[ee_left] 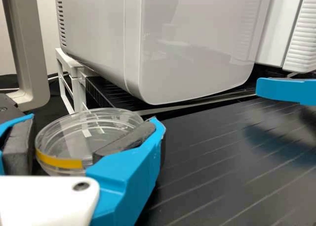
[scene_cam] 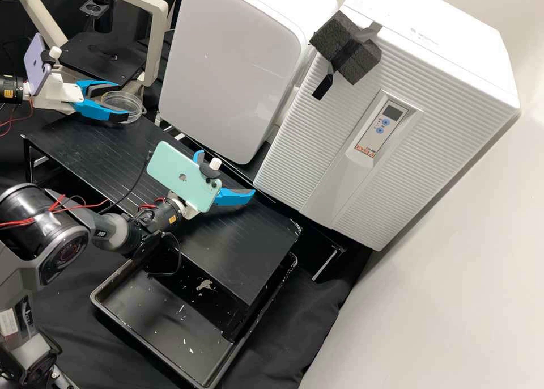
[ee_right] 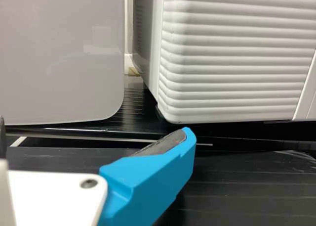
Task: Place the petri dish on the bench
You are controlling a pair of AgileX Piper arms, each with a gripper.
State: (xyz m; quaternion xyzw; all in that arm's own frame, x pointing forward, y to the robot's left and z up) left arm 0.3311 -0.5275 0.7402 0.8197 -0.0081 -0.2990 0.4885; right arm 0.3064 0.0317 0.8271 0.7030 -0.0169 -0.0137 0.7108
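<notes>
Pincer of left arm (scene_cam: 122, 101), white with bright blue fingers, is clamped on round clear plastic petri dish (ee_left: 89, 128).
The dish, which carries a yellow strip on its side, is held between the dark grey pads, at one end of the black ribbed worktop (scene_cam: 102, 156); whether its base touches the worktop, I cannot tell. The second pincer, on the right arm (scene_cam: 226, 174), has its blue fingers apart, above the worktop. Beside the worktop stand a smooth white cabinet (scene_cam: 226, 66) and a ribbed white machine (scene_cam: 317, 151); near its other end lies a shallow black tray (scene_cam: 141, 315).
</notes>
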